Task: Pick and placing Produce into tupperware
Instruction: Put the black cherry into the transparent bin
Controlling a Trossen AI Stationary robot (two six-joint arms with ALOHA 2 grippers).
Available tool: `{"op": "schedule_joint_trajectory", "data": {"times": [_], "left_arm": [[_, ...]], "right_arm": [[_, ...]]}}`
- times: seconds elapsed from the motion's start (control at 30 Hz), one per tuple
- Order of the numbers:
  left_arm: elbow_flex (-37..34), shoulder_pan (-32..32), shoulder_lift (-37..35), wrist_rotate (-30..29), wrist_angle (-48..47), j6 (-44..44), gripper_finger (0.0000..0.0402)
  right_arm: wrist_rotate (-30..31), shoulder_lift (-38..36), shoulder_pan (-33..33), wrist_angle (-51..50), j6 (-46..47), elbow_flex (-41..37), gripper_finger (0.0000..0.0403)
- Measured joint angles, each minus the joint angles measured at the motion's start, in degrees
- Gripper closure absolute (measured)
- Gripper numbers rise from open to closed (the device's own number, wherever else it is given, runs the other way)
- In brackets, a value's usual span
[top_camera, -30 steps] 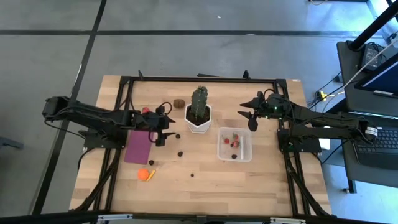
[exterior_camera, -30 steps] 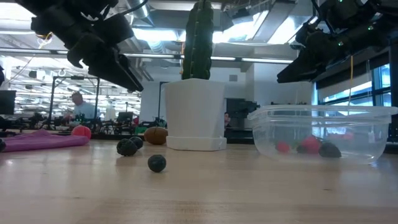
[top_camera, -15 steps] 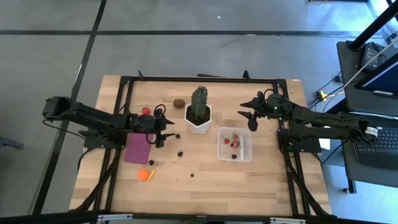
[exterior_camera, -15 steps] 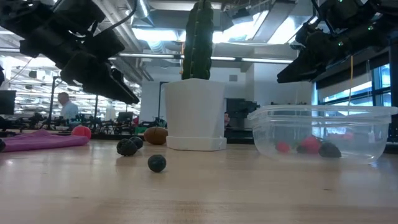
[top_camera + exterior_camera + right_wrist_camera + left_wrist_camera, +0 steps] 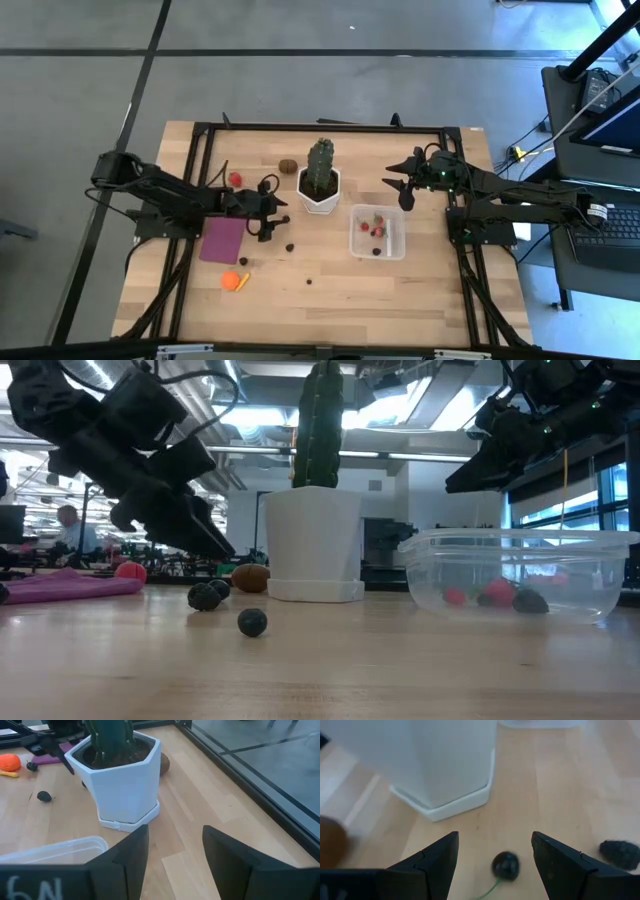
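- Dark round berry (image 5: 505, 865) lies on the table (image 5: 330, 295) just beside the white pot (image 5: 319, 192); we see it between the fingers of the left gripper (image 5: 268, 207), which stand apart and hold nothing.
- We judge it light, hard, smooth and prone to roll; best pinched across its middle, not by the thin green stem.
- Clear plastic box (image 5: 377, 232) already holds a few red and dark pieces.
- Right gripper (image 5: 403, 186) waits near the box, fingers apart, empty.
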Motion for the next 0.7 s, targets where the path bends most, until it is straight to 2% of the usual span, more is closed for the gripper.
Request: {"op": "schedule_joint_trajectory", "data": {"times": [0.7], "left_arm": [[0.0, -0.04, 11.8, 0.43, 5.66, -1.6, 0.0157]], "right_arm": [[0.0, 0.0, 0.0, 0.02, 0.0, 0.0, 0.0214]]}}
